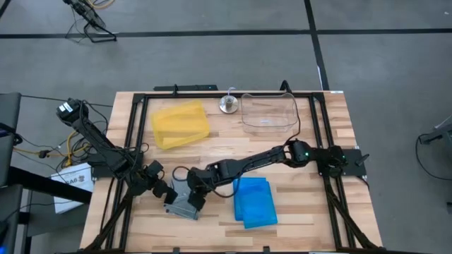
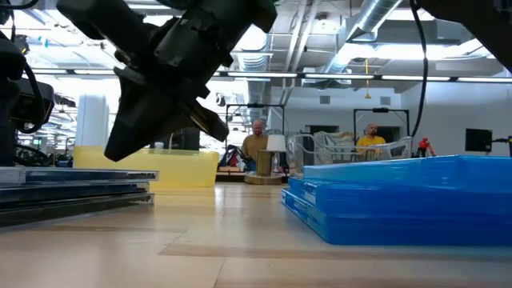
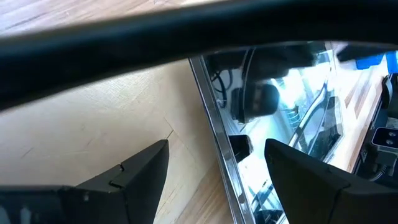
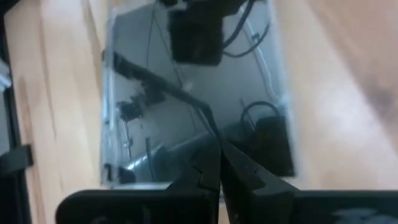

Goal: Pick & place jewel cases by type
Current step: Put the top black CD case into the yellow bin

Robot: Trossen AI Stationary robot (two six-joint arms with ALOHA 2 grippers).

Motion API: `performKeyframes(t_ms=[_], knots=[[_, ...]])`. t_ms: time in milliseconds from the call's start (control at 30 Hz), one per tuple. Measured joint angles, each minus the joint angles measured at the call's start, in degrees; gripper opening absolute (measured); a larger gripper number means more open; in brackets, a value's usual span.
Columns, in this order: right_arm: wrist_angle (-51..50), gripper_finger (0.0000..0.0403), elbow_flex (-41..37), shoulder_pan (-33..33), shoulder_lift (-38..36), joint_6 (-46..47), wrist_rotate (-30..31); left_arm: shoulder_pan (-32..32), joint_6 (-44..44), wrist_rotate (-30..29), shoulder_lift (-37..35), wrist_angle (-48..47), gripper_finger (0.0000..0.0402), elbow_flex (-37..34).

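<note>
A stack of clear-grey jewel cases [image 1: 185, 207] lies flat near the table's near-left part; in the low view the stack [image 2: 72, 189] is at the left. A stack of blue jewel cases [image 1: 254, 202] [image 2: 400, 196] lies flat to its right. My left gripper [image 1: 162, 188] [image 3: 216, 147] is open at the grey stack's left edge, one finger over bare wood and one over the top case [image 3: 280, 106]. My right gripper [image 1: 193, 189] [image 4: 219, 147] is shut and points down over the top grey case [image 4: 186, 99]; in the low view its tip [image 2: 118, 150] hangs a little above the stack. My left gripper stands astride the left edge [image 3: 214, 140] of the top clear-grey case, coming from the table's left and slanting down. I cannot tell whether either finger touches the case.
A yellow tray [image 1: 180, 124] [image 2: 164, 170] and a clear plastic tub [image 1: 269, 111] [image 2: 344, 148] sit toward the far edge, with a small round metal object [image 1: 227, 105] between them. A black frame [image 1: 134, 120] borders the wooden table. People sit in the room beyond.
</note>
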Motion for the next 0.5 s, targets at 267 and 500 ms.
performKeyframes(t_ms=[267,500], knots=[[-1.29,0.0000,-0.02,-0.74,-0.41,0.01,-0.32,0.00,-0.03,0.29,0.00,0.00,0.0261,0.00],[-9.31,0.0000,4.40,0.00,-0.76,-0.45,-2.15,0.00,0.32,0.44,0.02,0.00,0.0261,0.00]])
